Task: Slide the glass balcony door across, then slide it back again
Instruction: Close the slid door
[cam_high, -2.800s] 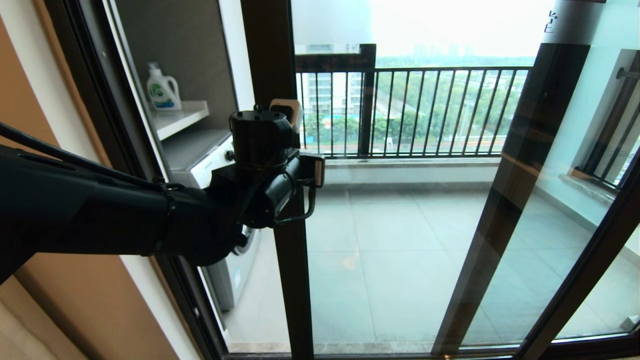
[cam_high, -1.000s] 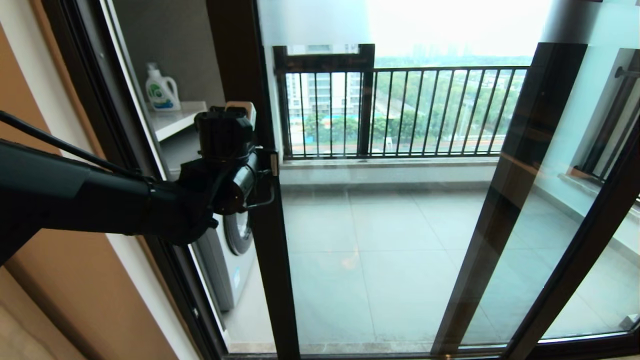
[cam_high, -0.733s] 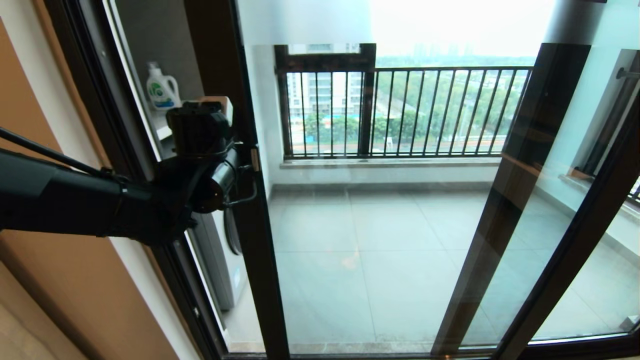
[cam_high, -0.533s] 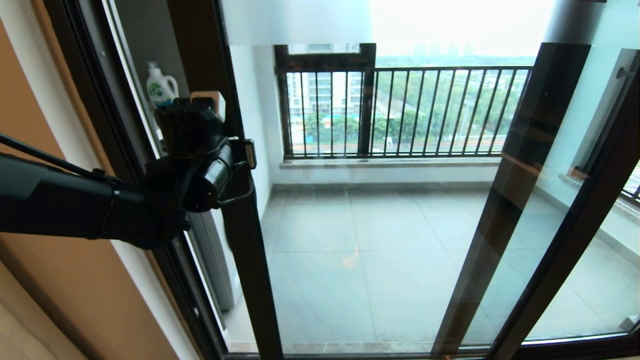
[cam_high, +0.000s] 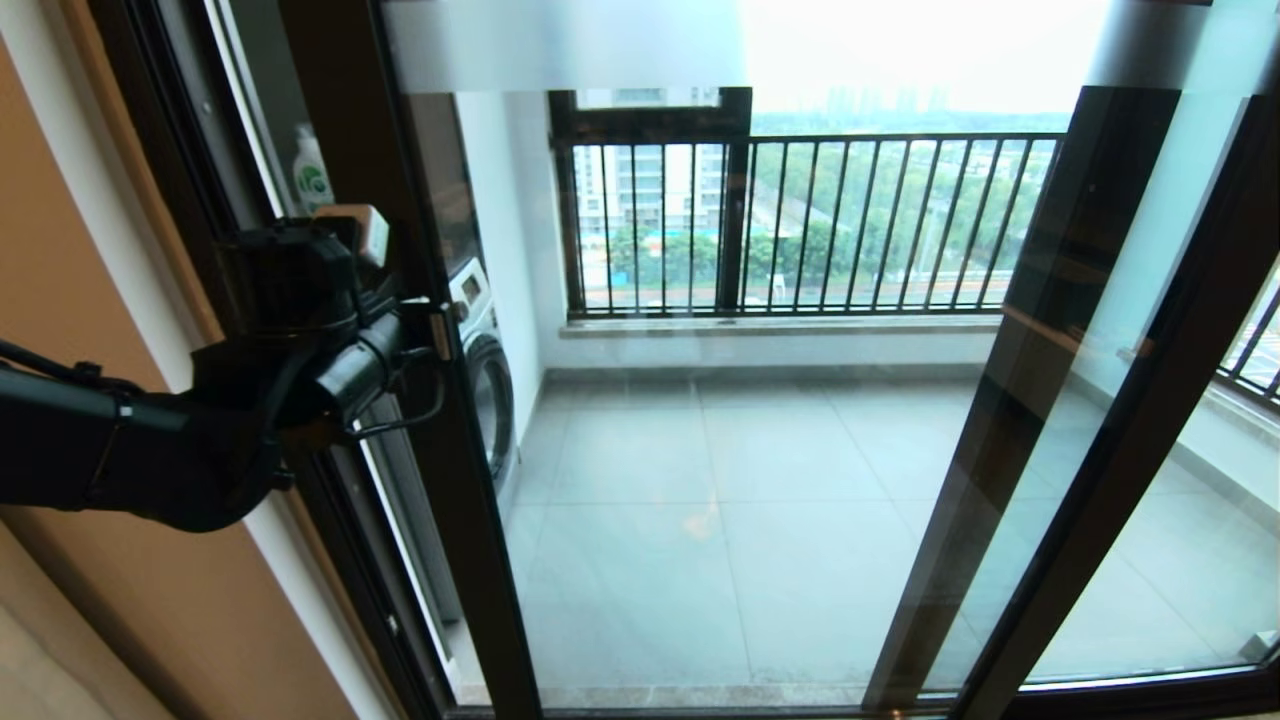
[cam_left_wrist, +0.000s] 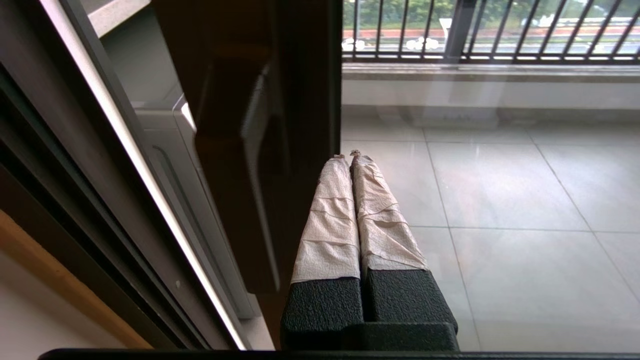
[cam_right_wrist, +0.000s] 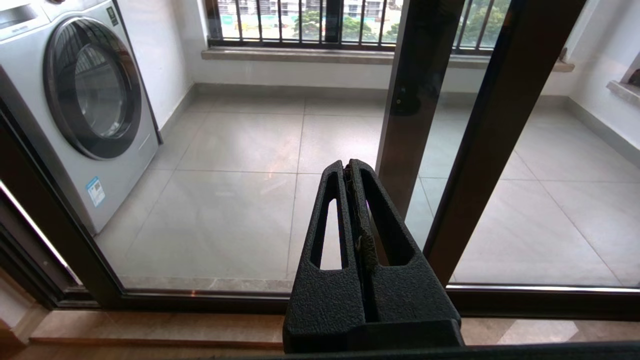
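The glass balcony door (cam_high: 450, 450) stands near the left of its track, its dark leading stile close to the outer frame (cam_high: 190, 200). A frosted strip (cam_high: 560, 45) runs along its top. My left gripper (cam_high: 440, 330) is shut and empty. Its taped fingertips (cam_left_wrist: 350, 156) lie against the glass-side edge of the stile (cam_left_wrist: 305, 100), just beside the black bar handle (cam_left_wrist: 257, 165). The right gripper (cam_right_wrist: 350, 167) is shut on nothing, held low in front of the door's trailing stile (cam_right_wrist: 480, 150); it is out of the head view.
A washing machine (cam_high: 485, 370) shows through the glass on the balcony's left, with a detergent bottle (cam_high: 312, 175) above it. A second dark-framed glass panel (cam_high: 1010, 380) stands at the right. The balcony railing (cam_high: 800, 220) runs across the back. An orange-brown wall (cam_high: 120, 600) borders the left.
The door has slid steadily to the left with my left gripper against its stile. The open gap at the left has narrowed, and the washing machine now shows through the glass.
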